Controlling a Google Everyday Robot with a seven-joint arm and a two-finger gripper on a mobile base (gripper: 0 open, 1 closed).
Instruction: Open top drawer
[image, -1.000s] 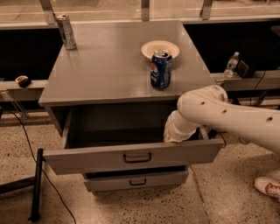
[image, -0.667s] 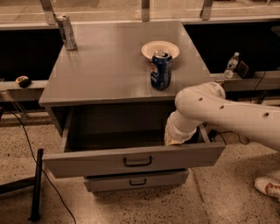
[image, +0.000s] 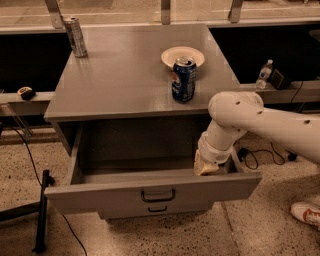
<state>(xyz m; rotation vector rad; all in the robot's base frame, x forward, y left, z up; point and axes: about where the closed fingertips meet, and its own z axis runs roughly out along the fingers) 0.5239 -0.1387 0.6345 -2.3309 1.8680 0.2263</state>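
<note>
Travel has been gained — the top drawer (image: 100, 192) is drawn further out, nearly done; the claw (image: 206, 167) is sunk inside its right end, its state untellable.

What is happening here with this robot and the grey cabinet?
The robot's arm reaches down into the top drawer, which stands wide open. Its gripper is inside the drawer, near the right end in this view, just behind the front panel. On the cabinet top stand a blue can, a white plate and a silver can.
</note>
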